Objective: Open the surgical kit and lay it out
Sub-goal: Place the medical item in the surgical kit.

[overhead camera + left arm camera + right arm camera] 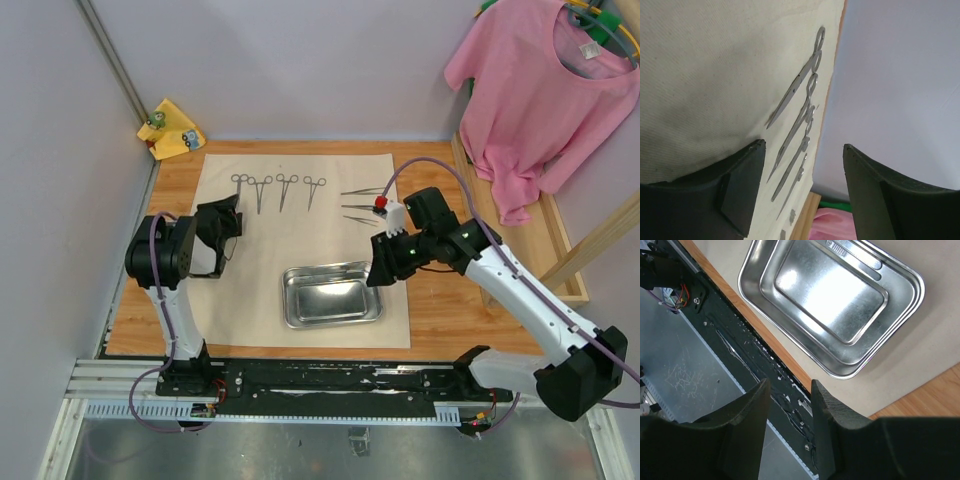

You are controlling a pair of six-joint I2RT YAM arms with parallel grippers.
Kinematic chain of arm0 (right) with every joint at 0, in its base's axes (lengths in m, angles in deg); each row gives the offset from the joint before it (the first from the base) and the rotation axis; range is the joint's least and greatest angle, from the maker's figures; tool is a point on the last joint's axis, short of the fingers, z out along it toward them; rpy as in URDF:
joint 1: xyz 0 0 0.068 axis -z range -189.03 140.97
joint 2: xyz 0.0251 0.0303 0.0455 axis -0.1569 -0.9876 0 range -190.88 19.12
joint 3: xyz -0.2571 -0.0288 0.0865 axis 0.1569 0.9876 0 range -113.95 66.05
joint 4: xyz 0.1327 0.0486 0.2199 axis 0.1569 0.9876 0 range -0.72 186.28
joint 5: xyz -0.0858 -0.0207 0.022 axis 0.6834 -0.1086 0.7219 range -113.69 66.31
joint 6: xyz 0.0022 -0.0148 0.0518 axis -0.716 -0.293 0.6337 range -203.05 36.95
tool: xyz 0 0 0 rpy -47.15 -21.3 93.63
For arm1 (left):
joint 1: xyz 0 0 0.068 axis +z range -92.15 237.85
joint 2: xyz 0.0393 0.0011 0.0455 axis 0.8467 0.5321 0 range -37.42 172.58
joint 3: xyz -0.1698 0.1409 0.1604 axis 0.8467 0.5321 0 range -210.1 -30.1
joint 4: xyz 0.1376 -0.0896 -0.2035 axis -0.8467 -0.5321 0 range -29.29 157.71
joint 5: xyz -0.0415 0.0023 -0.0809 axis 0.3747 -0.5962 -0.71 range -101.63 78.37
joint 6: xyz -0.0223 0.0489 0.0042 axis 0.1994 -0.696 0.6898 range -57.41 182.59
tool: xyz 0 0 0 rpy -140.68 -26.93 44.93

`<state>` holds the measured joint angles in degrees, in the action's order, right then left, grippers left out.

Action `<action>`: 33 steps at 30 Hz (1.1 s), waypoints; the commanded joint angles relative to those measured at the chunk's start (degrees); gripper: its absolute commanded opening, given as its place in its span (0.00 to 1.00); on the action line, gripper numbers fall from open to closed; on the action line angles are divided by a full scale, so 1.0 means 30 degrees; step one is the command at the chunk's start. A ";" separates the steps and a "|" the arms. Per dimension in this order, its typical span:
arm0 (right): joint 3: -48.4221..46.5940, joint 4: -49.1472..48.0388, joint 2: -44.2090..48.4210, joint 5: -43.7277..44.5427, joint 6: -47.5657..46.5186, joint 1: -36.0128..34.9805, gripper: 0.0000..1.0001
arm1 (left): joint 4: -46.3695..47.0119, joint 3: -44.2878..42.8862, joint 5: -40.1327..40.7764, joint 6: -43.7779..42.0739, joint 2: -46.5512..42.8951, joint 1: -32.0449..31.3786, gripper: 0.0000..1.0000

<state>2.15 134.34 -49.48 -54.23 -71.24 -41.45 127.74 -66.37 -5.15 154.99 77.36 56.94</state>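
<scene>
Clearing the forceps (pixel 812 59), I should raise my left gripper (pixel 802 146) straight up, jaws apart and empty; my right gripper (pixel 789 385), narrowly apart, hovers empty by the tray (pixel 830 290).

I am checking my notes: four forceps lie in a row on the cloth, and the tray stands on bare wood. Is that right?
Not quite. The tray stands on the cloth, not on bare wood, as the top view shows. The four forceps do lie in a row on the cloth.

Left pincer (pixel 802 145), fingers apart, over beige cloth wrap (pixel 715 75) beside row of forceps (pixel 810 64)
</scene>
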 commanded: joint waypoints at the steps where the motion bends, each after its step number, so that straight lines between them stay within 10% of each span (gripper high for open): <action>1: 0.0140 0.0475 0.0670 0.0015 0.0372 -0.0475 0.40 | -0.3428 0.0858 -0.0509 -0.0175 -0.0545 0.0156 0.70; 17: 0.0074 0.0515 0.1584 0.0648 0.0964 -0.1121 0.41 | -0.8222 0.2916 -0.0371 -0.3588 -0.7514 -0.0673 0.70; 33: 0.0555 0.0675 0.2508 0.3029 0.0878 -0.1145 0.57 | -2.1185 -0.2471 -0.4933 -1.6901 -1.4926 -0.9092 0.81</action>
<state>2.28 135.57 -42.99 -48.44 -68.51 -44.21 82.30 -68.47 -16.82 119.64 39.20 36.70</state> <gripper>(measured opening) 0.530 0.734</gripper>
